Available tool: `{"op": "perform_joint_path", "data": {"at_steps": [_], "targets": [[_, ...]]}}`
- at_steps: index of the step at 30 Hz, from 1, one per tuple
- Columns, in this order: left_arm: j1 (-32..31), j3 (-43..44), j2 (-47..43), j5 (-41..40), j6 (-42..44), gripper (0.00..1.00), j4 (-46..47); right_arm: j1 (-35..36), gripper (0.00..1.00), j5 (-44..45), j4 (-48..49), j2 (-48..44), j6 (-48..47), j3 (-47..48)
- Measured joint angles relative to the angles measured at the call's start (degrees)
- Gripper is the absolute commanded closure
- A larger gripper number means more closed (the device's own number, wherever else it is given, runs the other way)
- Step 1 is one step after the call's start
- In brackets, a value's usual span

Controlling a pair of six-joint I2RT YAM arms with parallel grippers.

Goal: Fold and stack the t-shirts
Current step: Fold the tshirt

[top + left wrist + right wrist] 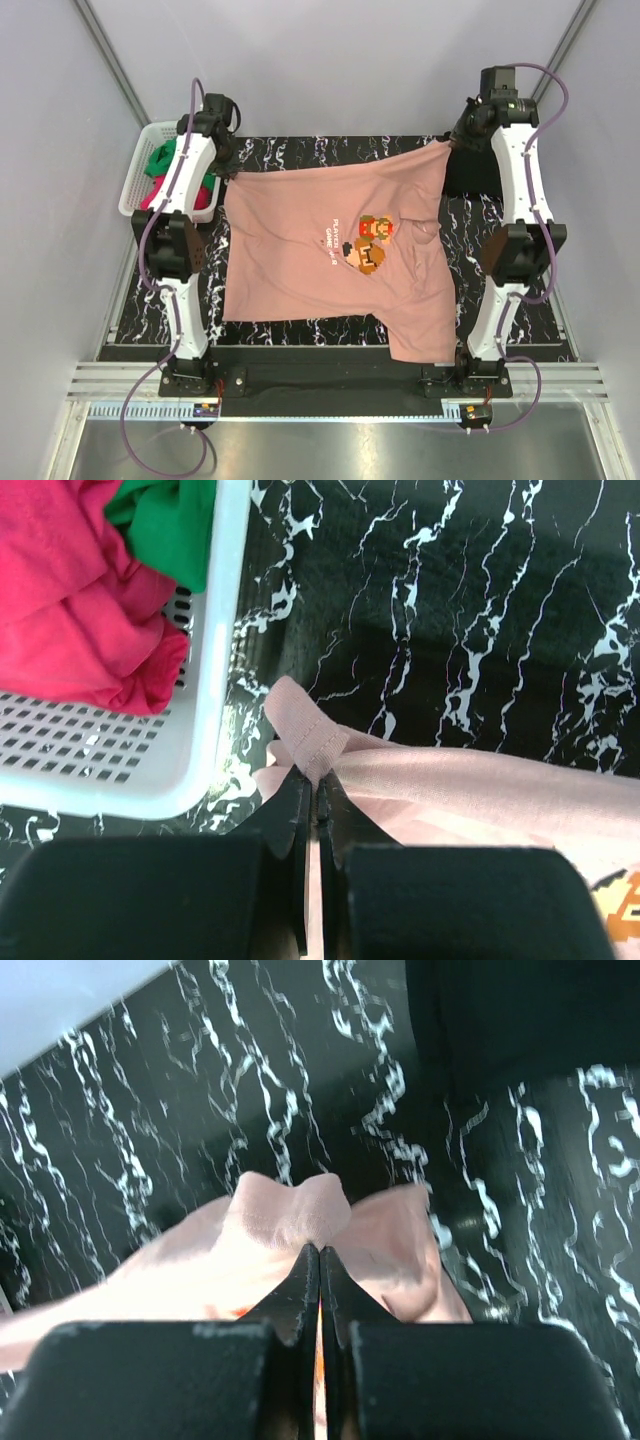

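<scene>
A salmon-pink t-shirt with a pixel-art figure and white text lies spread over the black marbled table, chest print up. My left gripper is shut on its far left corner; in the left wrist view the hem sticks out past the closed left gripper. My right gripper is shut on the far right corner, held well above the table; in the right wrist view pink cloth bunches at the right gripper. Other t-shirts, magenta-red and green, lie in a white basket.
The white basket stands at the far left, right beside my left gripper. A dark folded cloth lies at the far right near the right arm. One sleeve hangs toward the table's near edge by the right base.
</scene>
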Motion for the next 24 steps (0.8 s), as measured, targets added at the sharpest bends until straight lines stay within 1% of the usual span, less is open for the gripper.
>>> {"op": "perform_joint_path", "data": {"at_steps": [4,6,14,24], "targets": [[-0.1,1.9,2.5,-0.1,0.0,1.0,0.0,0.0,1.0,0.1,-2.6,7.3,-0.1,11.5],[-0.2,3.1,4.1,-0.1,0.0,1.0,0.3,0.0,1.0,0.0,-2.8,9.7,-0.1,15.1],[-0.2,6.9,9.9,0.0,0.0,1.0,1.3,0.0,1.0,0.5,-4.6,14.8,-0.2,20.5],[1.2,11.4,12.2,0.5,0.0,1.0,1.4,0.0,1.0,-0.4,-3.9,19.3,-0.1,26.0]]}}
